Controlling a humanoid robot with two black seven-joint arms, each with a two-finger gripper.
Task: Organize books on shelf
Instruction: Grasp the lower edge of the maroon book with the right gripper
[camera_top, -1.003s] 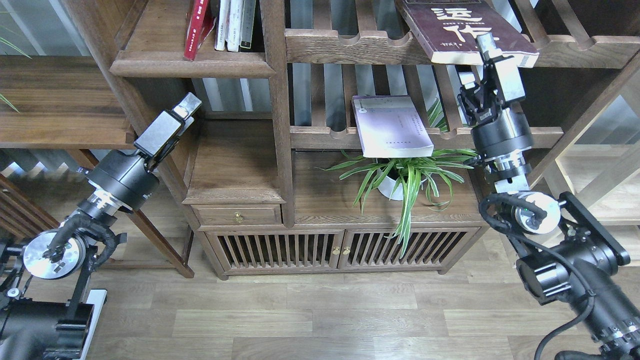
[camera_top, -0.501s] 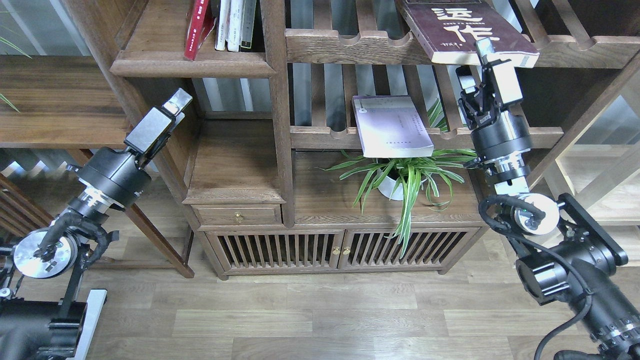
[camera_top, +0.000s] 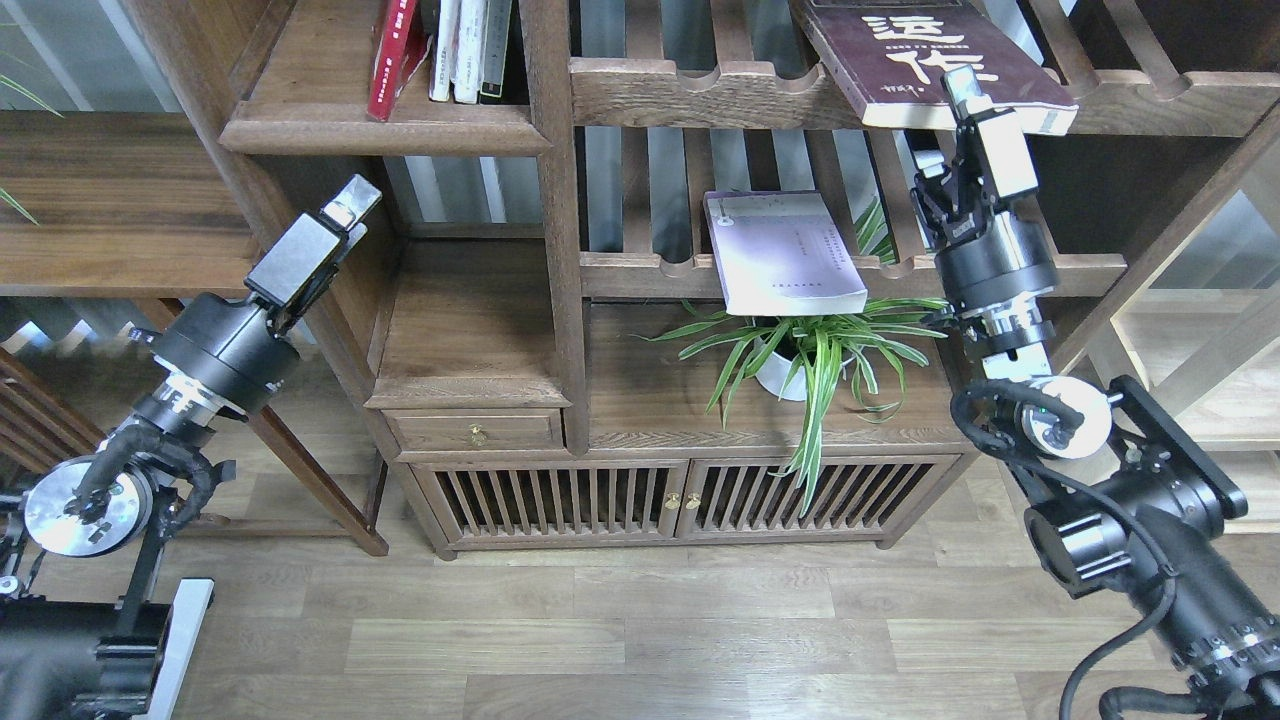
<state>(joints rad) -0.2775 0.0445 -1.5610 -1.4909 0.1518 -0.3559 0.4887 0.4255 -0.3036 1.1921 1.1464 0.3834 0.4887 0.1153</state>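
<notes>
Evidently the right hand (camera_top: 962, 95), its opening impossible to judge, is reaching for the maroon book (camera_top: 925, 55) lying on the slatted rack just above it, and must next grip its overhanging edge.

A walnut bookcase (camera_top: 560, 300) is standing on pale plank flooring (camera_top: 620, 630), a potted plant (camera_top: 810, 350) sitting inside; daylight is showing behind.

Matt walnut-grain wood shelf (camera_top: 385, 128), glossy maroon paperback cover (camera_top: 925, 55) at 1 o'clock, matt lavender paper cover (camera_top: 785, 255), black gripper housings, wood-plank floor (camera_top: 640, 630)
</notes>
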